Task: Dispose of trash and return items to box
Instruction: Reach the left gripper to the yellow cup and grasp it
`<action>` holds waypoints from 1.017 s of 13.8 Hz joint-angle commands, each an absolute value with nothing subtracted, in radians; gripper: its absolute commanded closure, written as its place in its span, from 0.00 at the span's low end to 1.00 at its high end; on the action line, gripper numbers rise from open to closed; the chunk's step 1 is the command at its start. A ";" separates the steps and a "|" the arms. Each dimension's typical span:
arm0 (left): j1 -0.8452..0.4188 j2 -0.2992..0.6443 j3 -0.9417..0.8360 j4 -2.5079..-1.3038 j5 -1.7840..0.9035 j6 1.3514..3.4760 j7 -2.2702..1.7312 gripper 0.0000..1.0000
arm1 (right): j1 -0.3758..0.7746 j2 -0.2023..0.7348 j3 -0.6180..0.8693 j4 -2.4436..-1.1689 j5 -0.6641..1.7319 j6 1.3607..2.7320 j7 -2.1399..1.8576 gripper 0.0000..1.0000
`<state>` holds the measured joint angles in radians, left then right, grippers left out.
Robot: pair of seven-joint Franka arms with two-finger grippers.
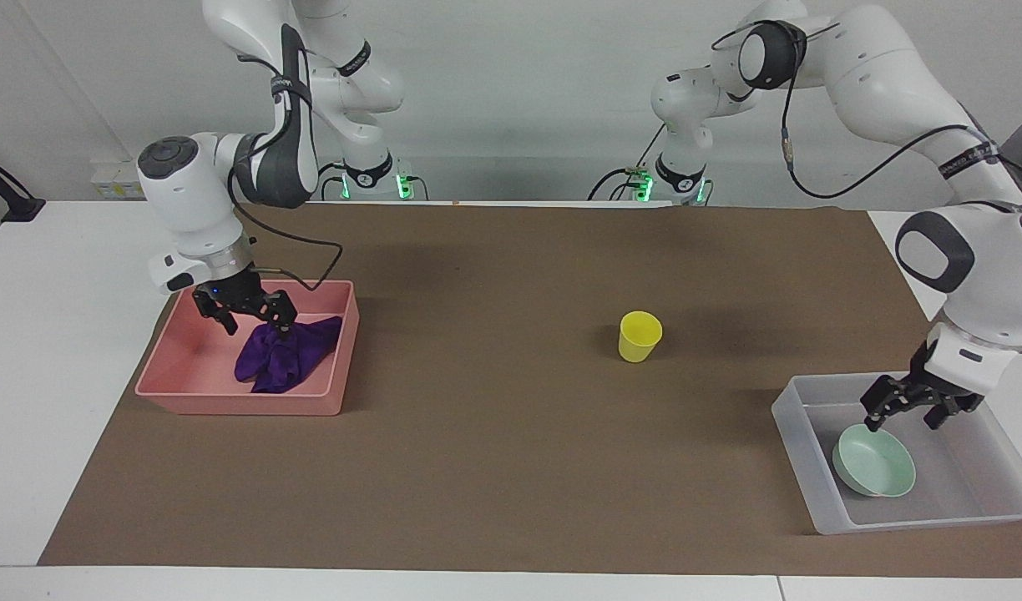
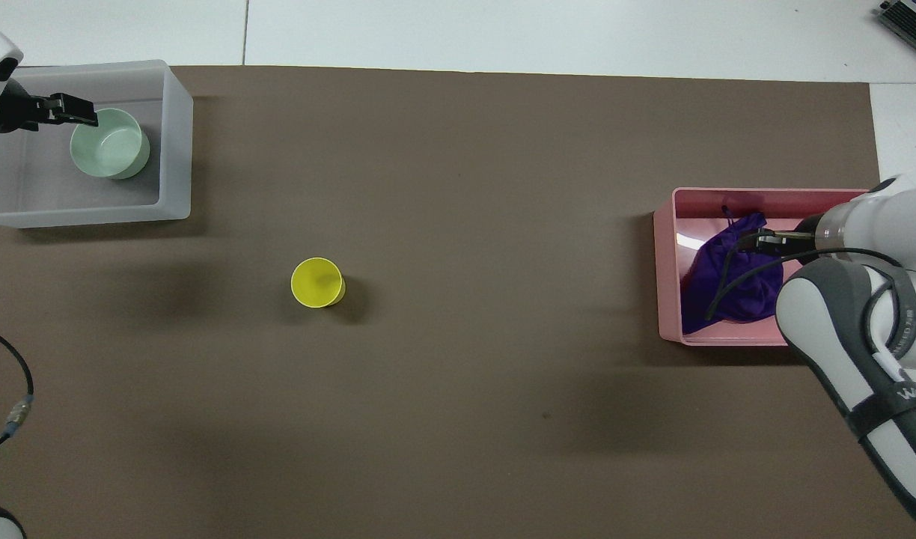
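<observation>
Two of the three things are judged to be already where the task wants them, and one is left. In the facing view, the purple rag (image 1: 284, 356) is seen lying in the pink bin (image 1: 185, 392) at the left of the frame, released; the right end effector (image 1: 248, 317) hangs just above it with its fingers spread apart and nothing between them; the mint-green bowl (image 1: 875, 471) is seen resting on the floor of the clear bin (image 1: 799, 451) at the lower right of the frame; the left end effector (image 1: 910, 411) is held just over the bowl, fingers apart and empty; the yellow cup (image 1: 640, 335) stands upright on the brown mat of the counter (image 1: 494, 467), right of centre, well apart from both bins, so its return to the clear bin is judged to be what remains. In the overhead view, the same layout is shown turned round: bowl (image 2: 110, 153) inside the clear bin (image 2: 175, 142) at upper left; rag (image 2: 727, 273) inside the pink bin (image 2: 664, 269) at the right edge; cup (image 2: 317, 282) alone, left of centre; left end effector (image 2: 72, 114) by the bowl's rim.
</observation>
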<state>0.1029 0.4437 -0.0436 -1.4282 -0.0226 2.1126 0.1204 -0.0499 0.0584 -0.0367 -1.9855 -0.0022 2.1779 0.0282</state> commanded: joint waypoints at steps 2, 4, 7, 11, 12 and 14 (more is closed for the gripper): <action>0.002 0.159 -0.028 -1.793 -0.020 2.132 0.034 0.00 | -0.037 -0.006 -0.023 -1.861 -0.008 1.958 0.035 0.00; -0.058 0.092 -0.029 -1.897 -0.018 2.161 -0.018 0.00 | -0.038 -0.026 -0.020 -1.797 -0.011 1.855 0.061 0.00; -0.139 0.049 -0.029 -2.029 -0.015 2.284 -0.110 0.00 | -0.041 -0.060 -0.023 -1.731 -0.025 1.729 0.060 0.00; -0.218 0.043 -0.031 -2.126 -0.015 2.364 -0.187 0.02 | -0.054 -0.066 -0.023 -1.623 -0.020 1.605 0.060 0.00; -0.245 0.049 -0.031 -2.140 -0.015 2.385 -0.207 0.02 | -0.057 -0.063 -0.026 -1.609 -0.014 1.585 0.061 0.00; -0.282 0.051 -0.031 -2.181 -0.015 2.450 -0.248 0.04 | -0.054 -0.071 -0.029 -1.626 -0.021 1.583 0.061 0.00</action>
<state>-0.2390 0.0817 -0.0469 -2.1145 -0.0226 2.3859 -0.2038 -0.0453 -0.0820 -0.0342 -1.6383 -0.0139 1.6034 0.0409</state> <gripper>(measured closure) 0.026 0.000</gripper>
